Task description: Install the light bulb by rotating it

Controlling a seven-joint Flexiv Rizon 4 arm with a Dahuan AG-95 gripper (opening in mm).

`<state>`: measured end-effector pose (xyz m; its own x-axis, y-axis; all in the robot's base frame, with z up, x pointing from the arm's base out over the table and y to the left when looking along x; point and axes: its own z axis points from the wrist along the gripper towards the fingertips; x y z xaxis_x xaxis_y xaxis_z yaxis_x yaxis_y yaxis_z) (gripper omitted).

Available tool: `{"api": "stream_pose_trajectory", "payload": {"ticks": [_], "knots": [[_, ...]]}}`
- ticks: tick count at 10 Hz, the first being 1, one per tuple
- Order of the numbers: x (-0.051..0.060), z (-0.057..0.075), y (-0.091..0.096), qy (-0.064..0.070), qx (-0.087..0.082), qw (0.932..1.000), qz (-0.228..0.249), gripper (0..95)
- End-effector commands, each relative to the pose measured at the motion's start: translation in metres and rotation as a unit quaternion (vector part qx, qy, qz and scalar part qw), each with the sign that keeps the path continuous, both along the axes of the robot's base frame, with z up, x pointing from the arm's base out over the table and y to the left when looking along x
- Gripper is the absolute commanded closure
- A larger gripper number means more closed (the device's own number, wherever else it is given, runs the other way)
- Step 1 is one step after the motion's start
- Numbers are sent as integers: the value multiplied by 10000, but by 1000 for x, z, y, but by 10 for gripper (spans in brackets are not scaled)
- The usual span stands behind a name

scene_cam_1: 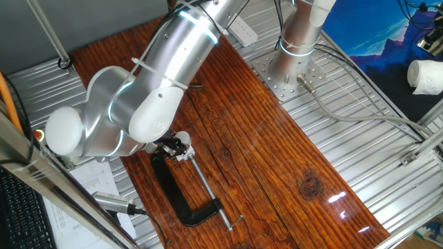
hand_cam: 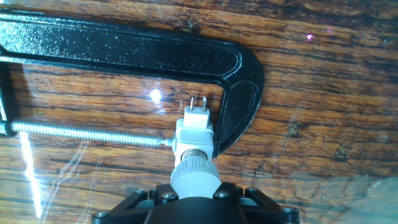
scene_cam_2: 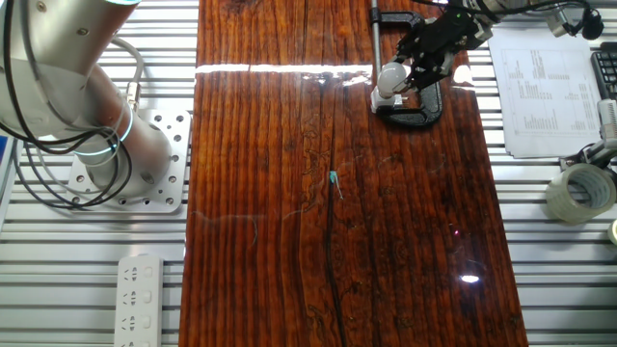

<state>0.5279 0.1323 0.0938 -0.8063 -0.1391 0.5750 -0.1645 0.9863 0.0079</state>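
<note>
Clamp (hand_cam: pixel 124 56) screw on left pins socket (hand_cam: pixel 194 134) against its jaw; bulb (hand_cam: pixel 194 177) seated in socket, threads showing. End effector (hand_cam: pixel 196 208) pinching bulb. Screwing-in step; next needs clockwise twists.

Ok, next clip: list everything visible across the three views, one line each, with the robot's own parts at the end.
light bulb: one, whitish, seated in the socket block, held at the gripper
socket block: one, white, clamped in the C-clamp
C-clamp: one, black with a silver screw, lying on the wooden board
wooden board: one, dark red-brown, down the table's middle
small pin-like item: one, greenish, mid-board
power strip: one, white, beside the board
tape roll: one, pale, at the table edge
printed sheet: one, white, near the tape
paper roll: one, white, off to the side
second arm's base: one, silver, bolted down
arm: one, silver
gripper: one, black, closed around the bulb
</note>
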Motion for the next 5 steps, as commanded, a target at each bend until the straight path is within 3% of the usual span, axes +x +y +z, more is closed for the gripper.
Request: {"api": "stream_pose_trajectory", "payload": {"ticks": [1,5], "knots": [[0,-1,1,15,-2,10000,-41,570],[0,-2,1,65,32,9998,-174,570]]}}
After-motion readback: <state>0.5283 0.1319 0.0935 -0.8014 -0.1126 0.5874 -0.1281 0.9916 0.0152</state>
